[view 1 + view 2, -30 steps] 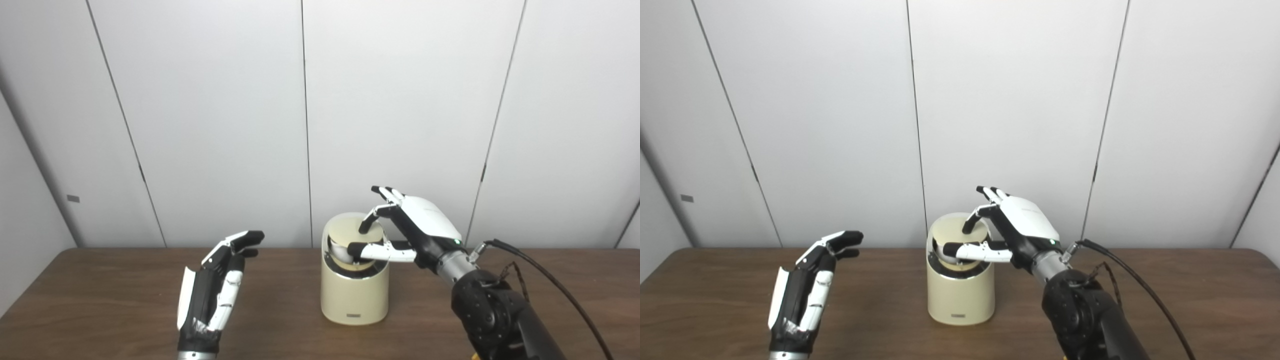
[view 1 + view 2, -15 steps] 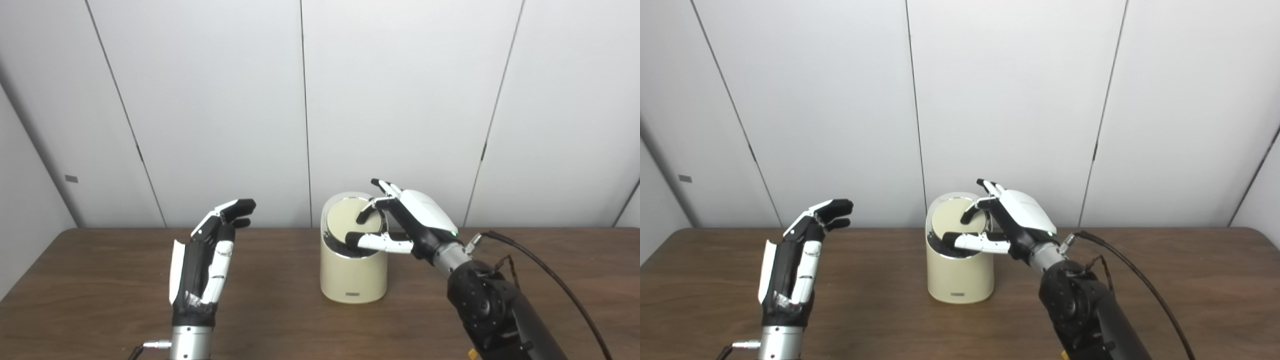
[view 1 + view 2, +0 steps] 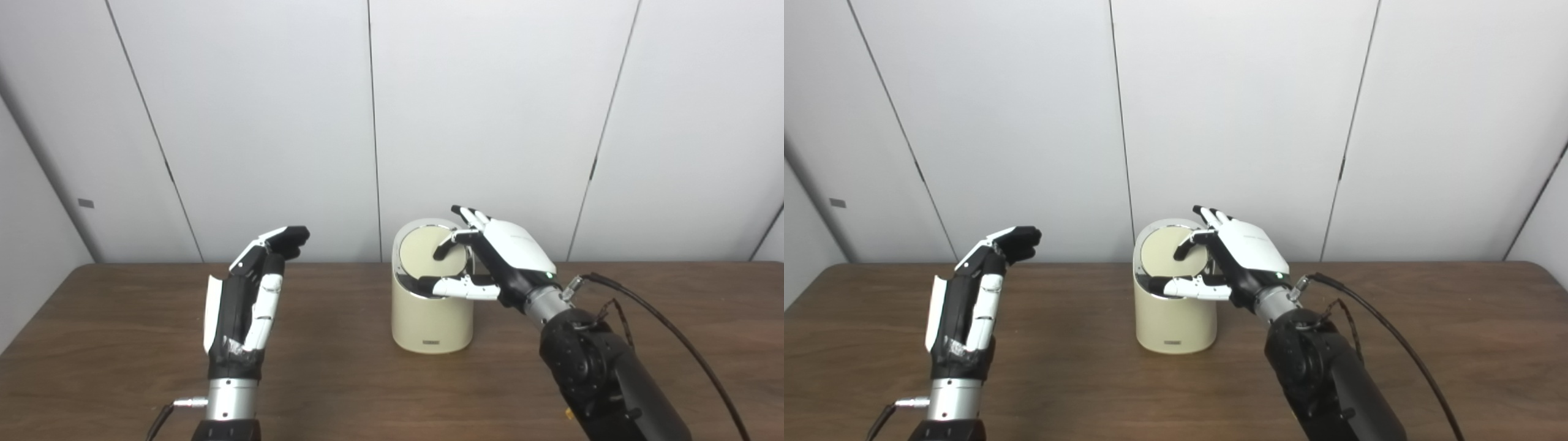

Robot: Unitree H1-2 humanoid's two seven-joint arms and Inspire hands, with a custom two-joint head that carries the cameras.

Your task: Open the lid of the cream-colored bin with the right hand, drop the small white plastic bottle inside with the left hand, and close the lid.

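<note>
The cream-colored bin stands at the middle of the table. Its round lid sits almost flat inside the chrome rim, with a thin dark gap at the front left. My right hand rests over it from the right, one fingertip on the lid's top and the thumb along its front edge, pinching it. To the left of the bin, apart from it, my left hand is raised upright, open and holding nothing. The small white bottle is not visible in either view.
The brown wooden table runs across the whole view, backed by white wall panels. A black cable trails from my right wrist over the table's right side.
The lid has swung down from tilted open to almost shut under my right hand, hiding the white object seen inside. The camera has tilted, shifting the whole picture. My left hand stays raised and open.
</note>
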